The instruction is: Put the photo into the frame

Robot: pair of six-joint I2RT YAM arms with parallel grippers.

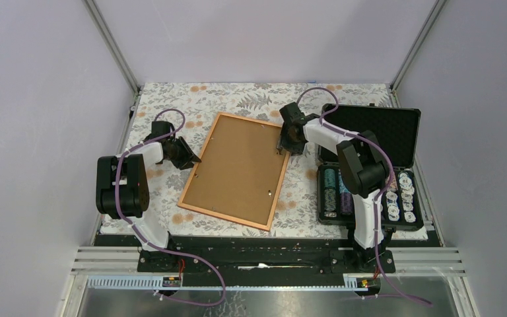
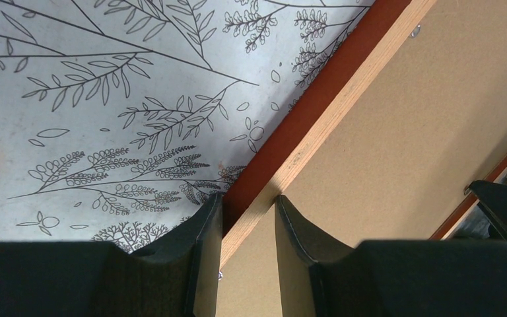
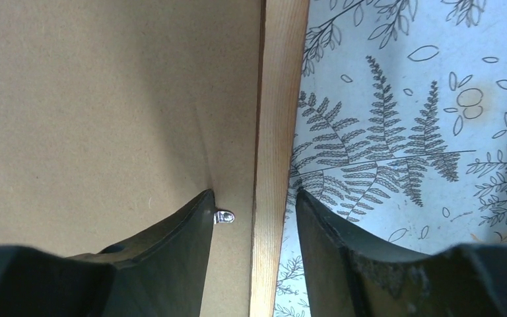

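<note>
The frame (image 1: 200, 163) lies back up on the floral cloth, with a plain brown backing board (image 1: 237, 168) filling it. The photo is out of view. My left gripper (image 1: 186, 158) is at the frame's left rail. In the left wrist view its jaws (image 2: 249, 196) are shut across that pale wooden rail (image 2: 330, 112), one finger outside and one on the board. My right gripper (image 1: 284, 142) is at the frame's far right rail. Its open jaws (image 3: 254, 192) straddle the rail (image 3: 280, 99) with a gap on the board side, beside a small metal tab (image 3: 225, 216).
A black case of chips (image 1: 370, 191) stands open to the right of the frame, close to the right arm. Small metal tabs dot the backing board's edges. The enclosure's posts and walls border the table at the back and sides.
</note>
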